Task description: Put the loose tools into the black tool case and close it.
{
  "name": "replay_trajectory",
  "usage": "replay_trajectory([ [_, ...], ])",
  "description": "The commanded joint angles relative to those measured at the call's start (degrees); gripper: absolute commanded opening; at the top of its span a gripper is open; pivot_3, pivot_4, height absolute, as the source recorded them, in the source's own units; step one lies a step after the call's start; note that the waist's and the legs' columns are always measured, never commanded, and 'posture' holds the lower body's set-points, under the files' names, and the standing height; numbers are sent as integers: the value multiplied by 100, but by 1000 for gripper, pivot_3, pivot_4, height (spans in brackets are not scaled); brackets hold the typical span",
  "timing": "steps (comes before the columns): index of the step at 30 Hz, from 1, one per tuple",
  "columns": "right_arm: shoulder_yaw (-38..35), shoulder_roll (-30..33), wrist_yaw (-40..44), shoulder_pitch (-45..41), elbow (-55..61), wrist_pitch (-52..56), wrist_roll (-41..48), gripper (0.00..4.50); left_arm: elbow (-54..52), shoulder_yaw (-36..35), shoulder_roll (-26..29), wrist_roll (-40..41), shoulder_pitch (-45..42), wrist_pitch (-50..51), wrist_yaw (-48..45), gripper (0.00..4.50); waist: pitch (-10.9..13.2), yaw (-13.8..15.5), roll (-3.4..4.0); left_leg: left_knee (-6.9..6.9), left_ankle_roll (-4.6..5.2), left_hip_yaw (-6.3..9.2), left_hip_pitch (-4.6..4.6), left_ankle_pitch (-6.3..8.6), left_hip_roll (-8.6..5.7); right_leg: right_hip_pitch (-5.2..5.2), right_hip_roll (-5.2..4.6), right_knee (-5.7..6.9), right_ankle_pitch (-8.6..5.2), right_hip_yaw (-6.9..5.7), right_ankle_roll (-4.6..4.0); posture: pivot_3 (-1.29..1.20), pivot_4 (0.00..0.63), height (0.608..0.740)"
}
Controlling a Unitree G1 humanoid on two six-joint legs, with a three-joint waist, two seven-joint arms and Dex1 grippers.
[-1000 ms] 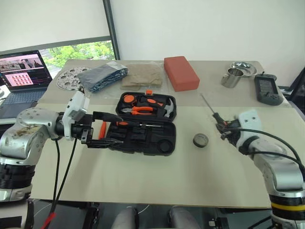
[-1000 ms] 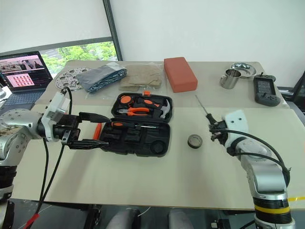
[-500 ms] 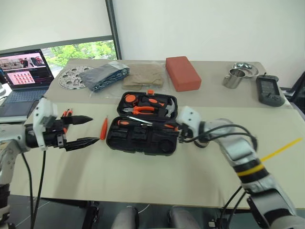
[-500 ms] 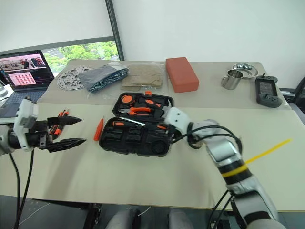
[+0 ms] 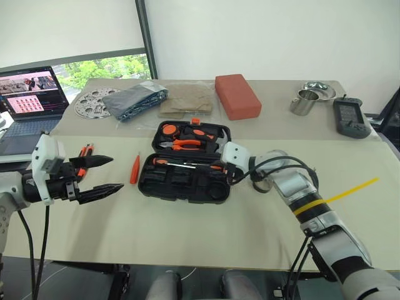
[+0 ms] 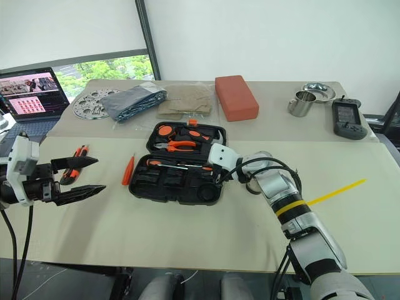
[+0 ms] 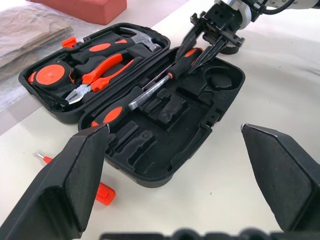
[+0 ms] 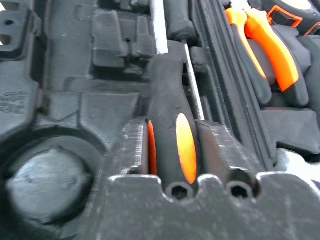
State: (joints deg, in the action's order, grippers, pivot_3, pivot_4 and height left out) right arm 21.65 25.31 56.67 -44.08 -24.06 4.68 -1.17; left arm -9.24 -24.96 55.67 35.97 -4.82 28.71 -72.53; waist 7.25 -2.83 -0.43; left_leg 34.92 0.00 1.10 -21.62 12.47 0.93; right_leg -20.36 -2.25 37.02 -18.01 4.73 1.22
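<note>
The black tool case [image 5: 181, 182] lies open at mid-table. One black-orange screwdriver [image 7: 114, 114] rests in its tray. A second screwdriver [image 8: 170, 115] lies in a slot at the tray's right end, and my right gripper [image 5: 222, 167] is open with one finger on each side of its handle. My left gripper [image 5: 117, 173] hovers open and empty, left of the case. The small orange screwdriver [image 5: 134, 169] lies on the table beside the case's left edge. The utility knife [image 5: 82, 153] lies further left, behind my left gripper. A small dark tape roll [image 7: 232, 46] peeks out behind my right wrist.
Hammer, pliers [image 5: 184, 144] and tape measure sit in the case lid. Behind are a red block [image 5: 237, 95], bagged cloths [image 5: 134, 101], a perforated metal disc [image 5: 90, 103], a steel cup [image 5: 304, 101] and a handheld device [image 5: 350, 117]. A laptop [image 5: 28, 94] stands far left.
My right arm swung left from the table's right side, carrying a screwdriver to the case, and its fingers have parted. My left gripper drew back leftward, away from the case.
</note>
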Motion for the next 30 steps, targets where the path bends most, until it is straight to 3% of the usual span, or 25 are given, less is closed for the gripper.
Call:
replay_trajectory([
  [1,-109,-2,73,-53,34,-199,-45,3570,-34,-128,75,37,-34,-126,-1,4500,0,3,0,0,0,0,0,0,0,0,-3,0,0,-6,0,0,150,740],
  [4,-309,58,229,-53,280,-65,182,4435,-3,-132,80,24,-22,-150,-23,4500,0,3,0,-3,0,0,0,0,-2,-1,-20,0,1,-31,-1,0,150,740],
  [7,-622,-4,451,-75,659,460,683,4435,44,-122,83,2,-31,-183,-39,4500,0,10,0,-4,0,1,-3,0,-1,-3,-28,-1,5,-62,-9,0,150,740],
  [11,-1125,-530,281,2,842,850,1419,4435,145,-32,79,-21,-119,-242,-46,4500,0,2,0,-7,0,3,-2,0,4,-3,-35,-2,13,-68,-23,0,150,740],
  [12,-1230,-706,178,59,775,694,1503,3925,159,-9,77,-22,-138,-252,-48,4500,0,-3,-1,-8,0,4,-1,0,6,-3,-36,-3,14,-69,-25,0,150,740],
  [15,-1318,-1059,295,307,633,13,1614,3056,208,42,91,-30,-189,-271,-71,4500,0,6,0,-10,-1,12,1,0,10,-4,-33,0,16,-75,-28,0,150,740],
  [24,-975,-1167,49,180,-973,-676,788,34,286,124,158,-62,-278,-332,-115,4500,1,13,1,-9,-1,0,1,0,-4,-5,-34,-3,20,-82,-35,0,150,740],
  [30,-741,-1153,-145,-96,-1713,-537,251,34,257,85,190,-60,-297,-307,-96,4500,1,-24,0,-11,-1,-4,13,0,1,-5,-26,0,21,-81,-37,0,150,740],
])
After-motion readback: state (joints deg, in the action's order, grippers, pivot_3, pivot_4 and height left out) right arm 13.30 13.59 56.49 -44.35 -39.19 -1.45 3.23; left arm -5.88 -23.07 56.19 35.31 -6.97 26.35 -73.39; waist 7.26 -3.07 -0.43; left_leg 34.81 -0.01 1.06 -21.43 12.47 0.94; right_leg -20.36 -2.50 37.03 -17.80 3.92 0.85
